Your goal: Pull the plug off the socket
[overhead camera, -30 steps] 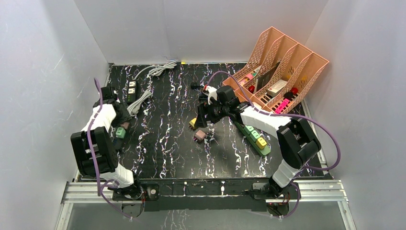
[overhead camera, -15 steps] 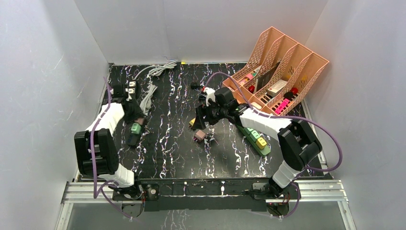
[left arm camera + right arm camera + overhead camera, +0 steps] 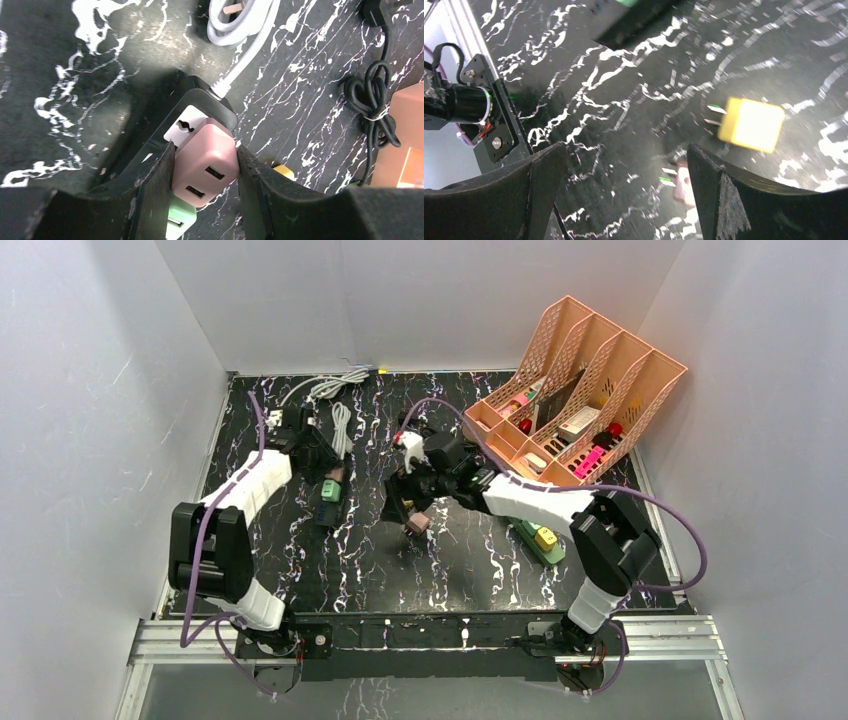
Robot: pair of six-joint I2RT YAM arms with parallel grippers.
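Pinching the pink plug (image 3: 205, 162) from both sides with the left gripper (image 3: 204, 150), black fingers (image 3: 155, 175) pressed flat against its flanks in the wrist view. Seated in the second socket from the cable end of a black power strip (image 3: 197, 97), with a white socket face showing just above. Green plug (image 3: 179, 222) directly below the pink one, in the same strip. White cable (image 3: 240, 20) running from the strip's end up to a coil at the top edge; knotted black cord (image 3: 372, 100) at the right edge. Left of centre in the overhead view, strip possibly lifted off the marbled table (image 3: 300, 560), though hard to confirm from that angle.

Moving right to mid-frame: right gripper (image 3: 626, 150) spread wide with nothing between its fingers, hanging over a loose yellow plug (image 3: 751, 125), prongs pointing left, and a blurred second pink plug (image 3: 683, 182) beside it. Further right, green power strip (image 3: 530, 530) flat on the table, then a peach file rack (image 3: 600, 360) in the upper right corner.
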